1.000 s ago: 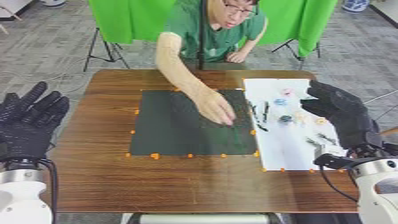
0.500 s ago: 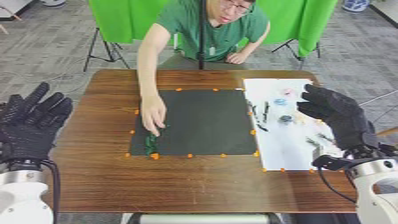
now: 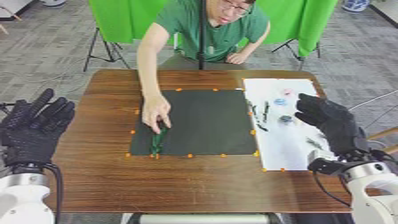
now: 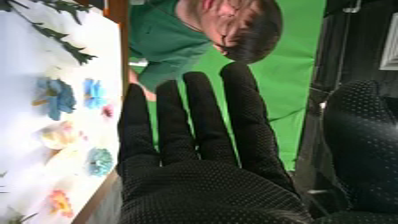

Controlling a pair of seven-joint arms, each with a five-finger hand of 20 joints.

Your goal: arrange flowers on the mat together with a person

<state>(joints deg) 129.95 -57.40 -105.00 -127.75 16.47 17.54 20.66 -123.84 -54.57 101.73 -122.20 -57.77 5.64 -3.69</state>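
The floor [image 3: 53, 57] is covered with gray carpet, and on it stands 1 brown wooden table [image 3: 98, 192]. Behind this table hangs a bright green cloth [image 3: 133, 20], with black stand legs [image 3: 91, 52] below. Farther right, there is 1 blue-and-white vase [image 3: 355, 4].

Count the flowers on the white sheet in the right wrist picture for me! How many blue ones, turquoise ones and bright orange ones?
Blue round-petalled flowers: 2
Turquoise ruffled flower: 1
Bright orange flower: 1
Total of these colours: 4
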